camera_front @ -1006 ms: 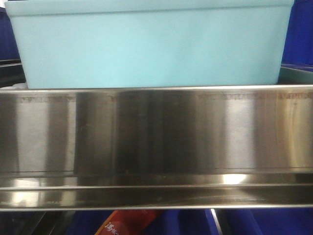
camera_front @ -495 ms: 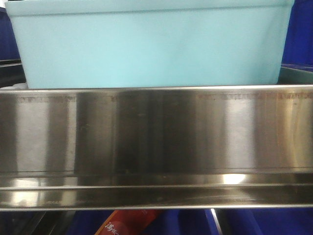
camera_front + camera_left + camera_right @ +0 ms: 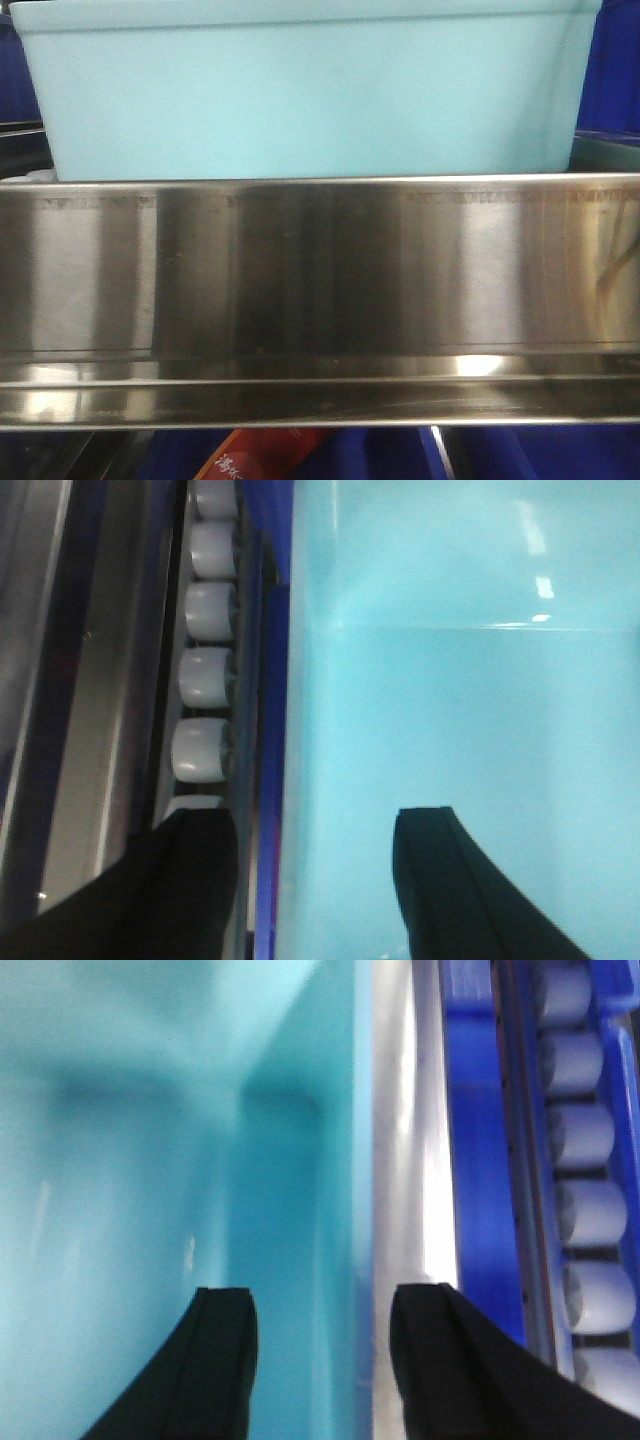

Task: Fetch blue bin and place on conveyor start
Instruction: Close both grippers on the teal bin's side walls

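Note:
The pale aqua blue bin [image 3: 300, 100] stands on a shiny steel shelf [image 3: 320, 270] and fills the top of the front view. My left gripper [image 3: 315, 815] is open astride the bin's left wall, one finger outside by the rollers, the other over the bin's [image 3: 450, 680] inside. My right gripper [image 3: 322, 1293] is open astride the right wall, its left finger inside the bin [image 3: 120, 1110] and its right finger outside over the steel rail. Neither pair of fingers visibly touches the wall. The conveyor start is out of view.
Rows of white rollers [image 3: 205, 610] [image 3: 580, 1130] run along both sides of the bin. A dark blue crate [image 3: 480, 1160] sits close on the right, and dark blue shows behind the bin [image 3: 612, 70]. A red package [image 3: 265, 455] lies below the shelf.
Almost nothing differs. The bin's rim sits a touch higher in the front view, and a faint dark reflection has appeared at the right of the shelf's steel face.

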Action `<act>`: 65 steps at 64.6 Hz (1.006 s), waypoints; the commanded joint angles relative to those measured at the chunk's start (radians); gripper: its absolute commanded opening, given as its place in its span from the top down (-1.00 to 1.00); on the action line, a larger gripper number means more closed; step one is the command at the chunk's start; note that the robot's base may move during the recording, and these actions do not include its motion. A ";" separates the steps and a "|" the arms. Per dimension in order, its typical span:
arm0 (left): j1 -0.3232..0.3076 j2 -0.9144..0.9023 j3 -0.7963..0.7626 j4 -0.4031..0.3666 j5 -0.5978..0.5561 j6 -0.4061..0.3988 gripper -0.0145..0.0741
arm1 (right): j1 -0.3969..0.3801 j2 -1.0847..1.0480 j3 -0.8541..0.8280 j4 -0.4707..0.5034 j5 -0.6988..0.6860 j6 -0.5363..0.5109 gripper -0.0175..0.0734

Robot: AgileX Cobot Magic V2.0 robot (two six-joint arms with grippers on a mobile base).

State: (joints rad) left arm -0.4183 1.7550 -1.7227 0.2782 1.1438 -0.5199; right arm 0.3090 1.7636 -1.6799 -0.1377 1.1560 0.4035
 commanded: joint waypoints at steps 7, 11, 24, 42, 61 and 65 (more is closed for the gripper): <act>0.008 0.026 -0.003 -0.014 0.012 -0.015 0.03 | 0.000 -0.001 -0.005 -0.002 0.009 0.002 0.12; 0.008 0.036 -0.003 -0.022 0.012 -0.015 0.03 | 0.000 0.000 -0.005 -0.002 0.012 0.002 0.12; 0.008 0.045 -0.003 -0.032 0.012 -0.015 0.03 | 0.000 0.000 -0.005 -0.002 0.012 0.002 0.12; 0.008 0.045 -0.003 -0.030 0.012 -0.015 0.03 | 0.000 0.000 -0.005 -0.002 0.006 0.002 0.12; 0.014 0.045 -0.003 -0.020 0.012 -0.015 0.03 | 0.000 0.000 -0.005 -0.002 0.006 0.002 0.12; 0.019 0.045 -0.003 -0.020 0.024 -0.015 0.03 | 0.000 0.000 -0.005 -0.002 0.006 0.002 0.12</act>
State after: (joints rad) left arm -0.4075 1.8060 -1.7227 0.2504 1.1572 -0.5264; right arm 0.3090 1.7654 -1.6799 -0.1332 1.1629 0.4035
